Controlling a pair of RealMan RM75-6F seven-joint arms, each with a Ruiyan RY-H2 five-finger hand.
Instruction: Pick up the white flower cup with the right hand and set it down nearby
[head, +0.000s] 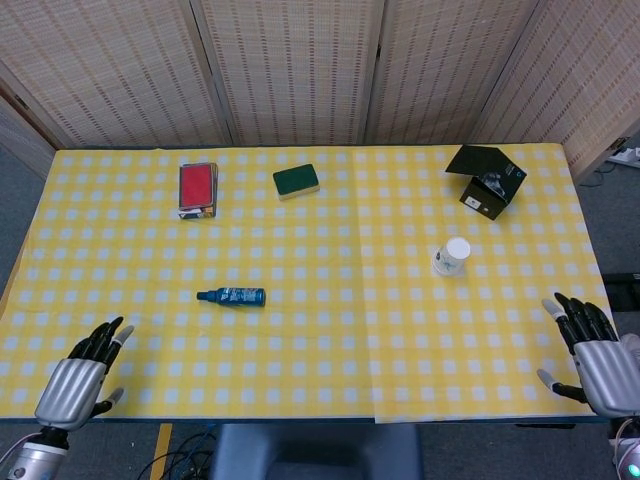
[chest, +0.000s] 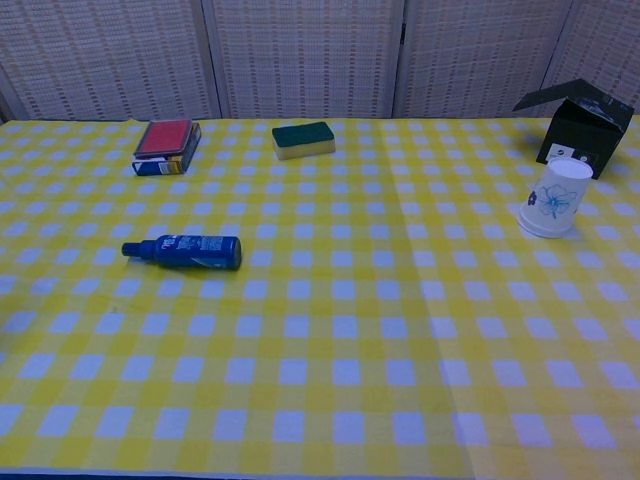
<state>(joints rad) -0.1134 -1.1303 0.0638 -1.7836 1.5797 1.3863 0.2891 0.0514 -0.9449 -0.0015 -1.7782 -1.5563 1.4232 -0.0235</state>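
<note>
Table (head: 300, 340): covered by a yellow-and-white checked cloth.
Far left: red-topped box (head: 197, 188).
Far middle: green sponge (head: 296, 181).
Far right: open black box (head: 487, 180).
Right: upside-down white flower cup (head: 452, 257).
Left-centre: blue bottle (head: 231, 296) lying on its side.

A matt checked cloth (head: 330, 330) covers the counter. The white flower cup (chest: 555, 198) looks like smooth paper; the blue bottle (chest: 184, 251) glossy plastic; the hands' backs brushed metal.

even, bright overhead light, soft short shadows, sharp focus, a bluish cast in the chest view
</note>
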